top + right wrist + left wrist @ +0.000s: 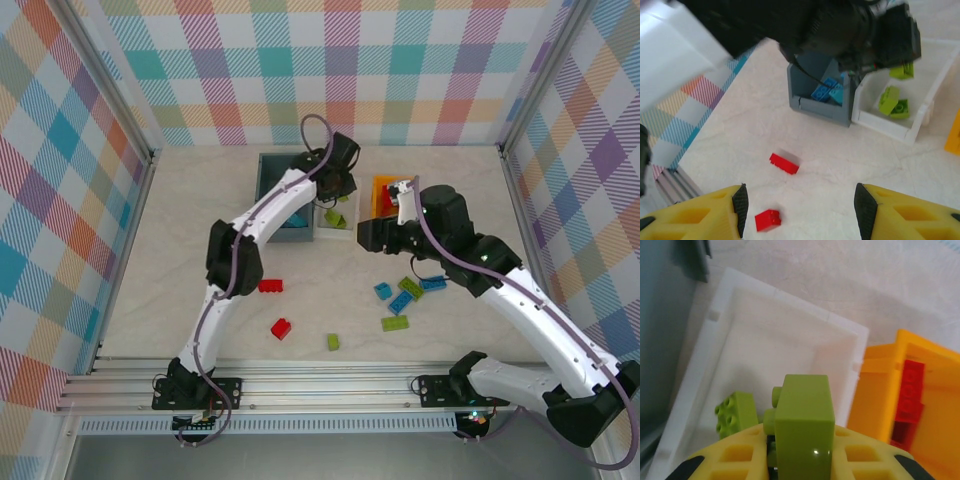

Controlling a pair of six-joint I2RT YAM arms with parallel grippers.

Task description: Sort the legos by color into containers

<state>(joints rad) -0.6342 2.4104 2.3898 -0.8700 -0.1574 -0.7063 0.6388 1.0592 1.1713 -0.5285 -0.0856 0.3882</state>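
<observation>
My left gripper (801,452) is shut on a lime green lego (805,405) and hangs over the white container (790,315), where two other green legos lie. The orange-yellow container (875,400) beside it holds a red lego (910,395). The dark grey-blue container (822,102) holds blue legos (824,92). My right gripper (800,210) is open and empty above the table, with two red legos (784,163) (767,220) below it. In the top view the left gripper (338,185) is over the bins and the right gripper (367,235) is just in front of them.
Loose legos lie on the table: blue ones (400,303), green ones (395,323) and a single green one (333,342). The left arm's black wrist (860,30) hangs close above the bins. Metal frame rails (300,385) run along the near edge.
</observation>
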